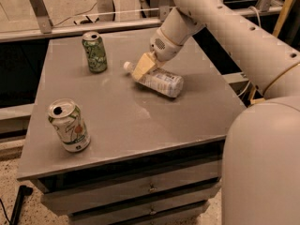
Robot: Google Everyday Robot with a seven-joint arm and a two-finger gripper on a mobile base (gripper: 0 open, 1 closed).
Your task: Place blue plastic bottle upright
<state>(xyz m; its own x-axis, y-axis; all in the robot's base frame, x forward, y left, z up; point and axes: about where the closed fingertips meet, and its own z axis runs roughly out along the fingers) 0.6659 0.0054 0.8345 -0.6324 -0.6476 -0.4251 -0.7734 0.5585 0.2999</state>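
The blue plastic bottle is a small clear bottle with a white cap and a pale label. It lies on its side near the middle of the grey table, cap pointing left toward the far can. My gripper comes down from the upper right. Its tan fingers are closed on the bottle's neck end, just right of the cap. The bottle's body stretches right and toward the front from the gripper.
A green-and-white soda can stands upright at the back left. A second can stands at the front left. My white arm crosses the right side. The table's right edge lies well to the right of the bottle.
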